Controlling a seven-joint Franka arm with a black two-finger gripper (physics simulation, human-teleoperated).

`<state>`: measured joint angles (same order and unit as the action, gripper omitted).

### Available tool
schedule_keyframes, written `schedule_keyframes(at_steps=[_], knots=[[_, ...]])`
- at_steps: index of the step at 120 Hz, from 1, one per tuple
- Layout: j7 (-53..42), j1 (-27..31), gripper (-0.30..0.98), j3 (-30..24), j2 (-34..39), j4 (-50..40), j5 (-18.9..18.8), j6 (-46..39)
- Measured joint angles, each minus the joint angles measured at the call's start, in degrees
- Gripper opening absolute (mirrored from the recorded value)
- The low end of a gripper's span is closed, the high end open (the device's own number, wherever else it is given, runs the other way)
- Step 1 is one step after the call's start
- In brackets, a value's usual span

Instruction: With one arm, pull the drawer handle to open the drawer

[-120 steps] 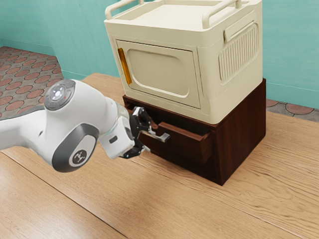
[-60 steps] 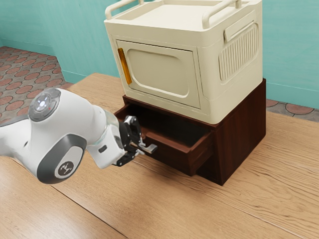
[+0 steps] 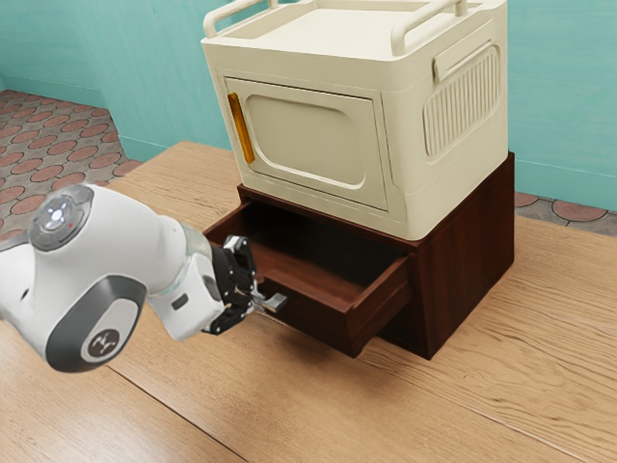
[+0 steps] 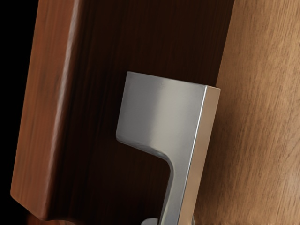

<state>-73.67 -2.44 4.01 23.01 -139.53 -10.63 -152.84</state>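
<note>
In the exterior view the black gripper (image 3: pixel 254 297) is at the front of the dark brown drawer (image 3: pixel 318 318), shut on its metal handle (image 3: pixel 276 302); one end of the handle sticks out past the fingers. The drawer stands well out of its cabinet (image 3: pixel 463 251), with its inside visible from above. In the wrist view the silver handle (image 4: pixel 161 112) runs down to the lower edge, where small bits of the fingertips (image 4: pixel 150 221) show on both sides of its narrow bar. Behind it is the drawer front (image 4: pixel 103 93).
A cream storage box (image 3: pixel 308 145) with an orange handle (image 3: pixel 241 128) and top rails sits on the cabinet. The wooden table (image 3: pixel 405 415) extends below and in front of the drawer. A teal wall (image 3: pixel 145 58) stands behind.
My gripper has moved back toward the exterior view's left and downward, and the drawer has come out with it from slightly open to far out. The cabinet and cream box have stayed put.
</note>
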Motion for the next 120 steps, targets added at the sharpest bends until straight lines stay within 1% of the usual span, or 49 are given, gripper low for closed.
schedule_keyframes(at_steps=[3,16,17,32,41,120], knots=[[0.1,0.0,-0.10,0.0,0.1,-0.2,-0.1,0.0],[0.4,0.1,-0.10,0.0,1.3,-1.2,-0.6,-0.1],[0.4,0.1,-0.08,0.0,1.4,-1.3,-0.6,0.0],[0.7,0.3,-0.07,0.0,3.6,-2.8,-0.1,0.4],[0.9,0.4,-0.11,0.0,4.6,-3.4,-0.3,0.4],[2.6,1.7,-0.10,-1.3,14.4,-11.1,-0.5,2.0]])
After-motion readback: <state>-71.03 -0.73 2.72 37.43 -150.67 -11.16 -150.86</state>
